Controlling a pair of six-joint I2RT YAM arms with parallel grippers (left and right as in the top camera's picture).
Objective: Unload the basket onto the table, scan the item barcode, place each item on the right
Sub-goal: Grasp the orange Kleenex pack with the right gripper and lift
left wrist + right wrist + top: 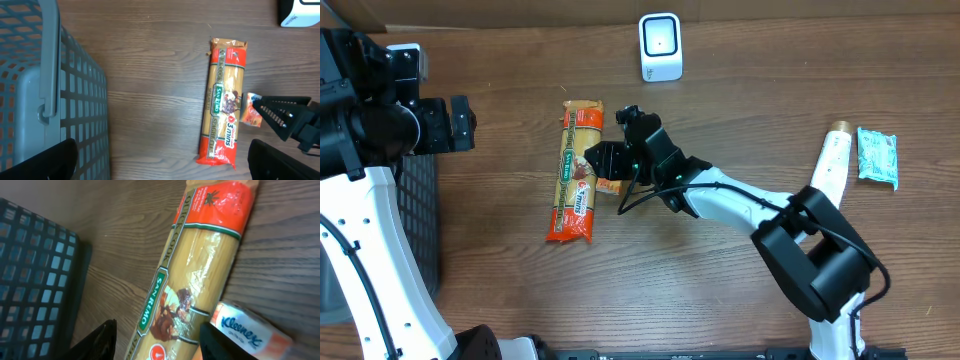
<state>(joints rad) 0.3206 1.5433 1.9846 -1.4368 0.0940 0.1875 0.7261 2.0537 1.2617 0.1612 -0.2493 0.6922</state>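
**Asker:** Where's the item, and what are your claws doing?

**Me:** The pasta packet [575,172] lies flat on the worktop [500,300], left of the middle. My right claw [598,165] hangs over its mid-length, fingers apart on either side, clamped on nothing. My left claw [167,160] is spread wide and empty near the basket [30,100].

**Asker:** How do you grip it well?

**Me:** I'd pinch across the narrow width at mid-length so it won't sag. I'd also keep off the tissue pack [247,335] just right of it. The scanner [660,46] stands at the far side.

**Asker:** Anything hidden?

**Me:** No barcode shows on top; probably underneath. My fingertips are in view, and they don't touch the packet.
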